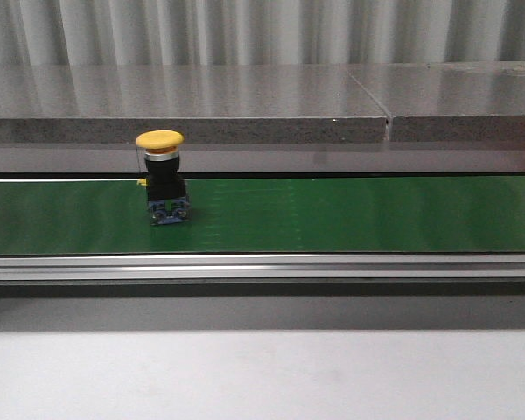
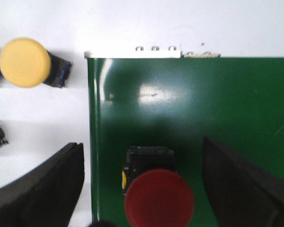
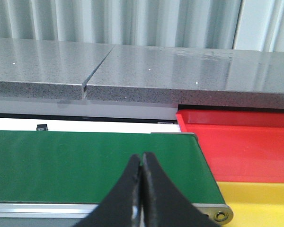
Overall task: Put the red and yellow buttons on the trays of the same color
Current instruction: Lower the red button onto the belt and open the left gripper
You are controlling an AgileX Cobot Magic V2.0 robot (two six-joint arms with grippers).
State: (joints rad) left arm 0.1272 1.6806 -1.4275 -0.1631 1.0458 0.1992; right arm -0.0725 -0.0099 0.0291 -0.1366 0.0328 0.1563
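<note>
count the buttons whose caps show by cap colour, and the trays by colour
yellow buttons: 2
red buttons: 1
red trays: 1
yellow trays: 1
total: 5

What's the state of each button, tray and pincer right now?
yellow button: upright on the green belt, free
red button: on the belt, cap up, between the open left pincer's fingers, not gripped
second yellow button: off the belt, on the white surface
right pincer: shut, empty
red tray: visible part empty
yellow tray: visible part empty
</note>
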